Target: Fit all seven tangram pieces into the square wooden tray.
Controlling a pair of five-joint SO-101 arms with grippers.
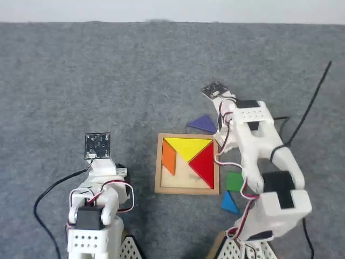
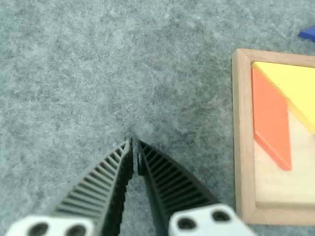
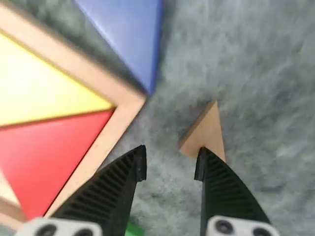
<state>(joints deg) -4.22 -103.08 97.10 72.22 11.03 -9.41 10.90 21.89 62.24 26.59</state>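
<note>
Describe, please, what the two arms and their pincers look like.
Both the left arm and right arm have white shells with black motor blocks, thin red, white and black wires looped along them, and a black cable trailing off. The left pincer and right pincer are black, ribbed and tapering, on white bases.

Wooden tray (image 1: 187, 191) — three pieces (image 1: 187, 147) seated inside

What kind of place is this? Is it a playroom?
More likely a robot practice table, maybe in a lab. A grey felt mat covers it, a left arm and a right arm sit side by side, and a wooden tray holds coloured puzzle pieces.
</note>
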